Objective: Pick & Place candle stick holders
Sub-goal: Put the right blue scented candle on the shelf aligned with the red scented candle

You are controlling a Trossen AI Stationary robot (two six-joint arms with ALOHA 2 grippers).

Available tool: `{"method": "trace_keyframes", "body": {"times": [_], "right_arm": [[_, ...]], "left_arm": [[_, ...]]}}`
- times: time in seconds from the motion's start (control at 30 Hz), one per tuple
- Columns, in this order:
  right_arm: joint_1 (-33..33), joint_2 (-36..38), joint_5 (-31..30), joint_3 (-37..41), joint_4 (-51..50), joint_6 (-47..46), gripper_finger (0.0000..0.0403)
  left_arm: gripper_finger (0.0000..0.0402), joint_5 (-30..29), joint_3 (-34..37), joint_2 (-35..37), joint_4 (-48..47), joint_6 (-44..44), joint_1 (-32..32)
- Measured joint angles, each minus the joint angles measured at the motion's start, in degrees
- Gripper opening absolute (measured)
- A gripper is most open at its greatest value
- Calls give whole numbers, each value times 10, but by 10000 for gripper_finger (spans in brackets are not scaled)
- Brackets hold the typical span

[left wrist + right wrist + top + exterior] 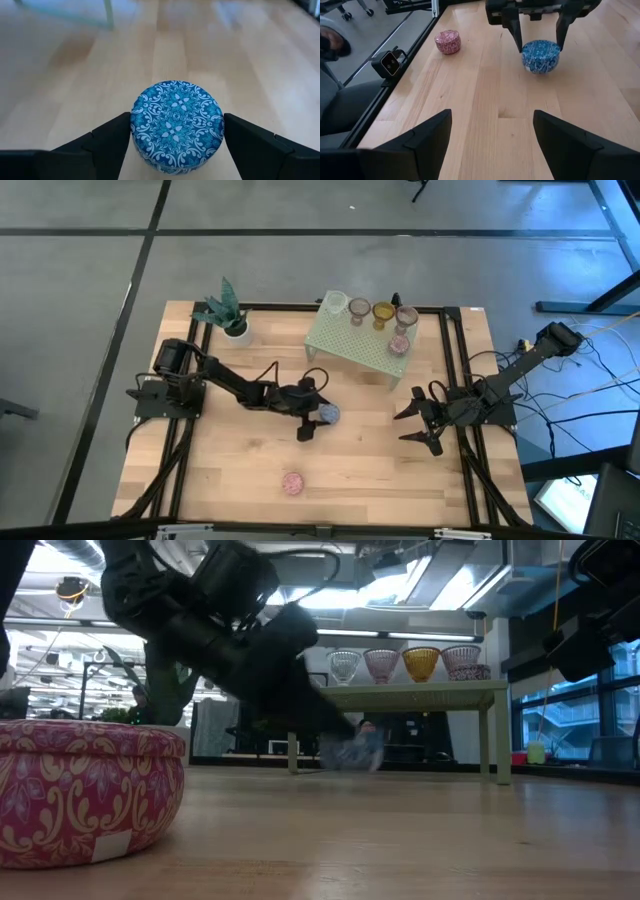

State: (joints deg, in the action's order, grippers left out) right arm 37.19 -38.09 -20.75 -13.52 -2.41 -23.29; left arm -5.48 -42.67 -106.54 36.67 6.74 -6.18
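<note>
The left gripper (175,145) is grasping the blue holder (176,125), fingers closed on either side, right arm far off.

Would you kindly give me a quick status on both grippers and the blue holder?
Left gripper closed on blue holder, carrying it above the table. Right gripper open, waiting at right side. Pink holder apart, near front edge; nothing blocking.

Two dark jointed arms, black cables looping along them, matte black wedge-shaped claw fingers (250,145)
</note>
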Motion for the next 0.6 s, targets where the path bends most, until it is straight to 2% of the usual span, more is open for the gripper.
{"method": "trace_keyframes", "body": {"times": [0.2, 0.4, 0.6], "right_arm": [[0, 0, 0, 0, 0, 1, 283], [0, 0, 0, 0, 0, 1, 283], [0, 0, 0, 0, 0, 1, 283]], "left_arm": [[296, -12, -65, 0, 1, -58, -1], [297, -67, -164, 0, -52, -159, 13], [297, -78, -272, 0, -134, -151, 56]]}}
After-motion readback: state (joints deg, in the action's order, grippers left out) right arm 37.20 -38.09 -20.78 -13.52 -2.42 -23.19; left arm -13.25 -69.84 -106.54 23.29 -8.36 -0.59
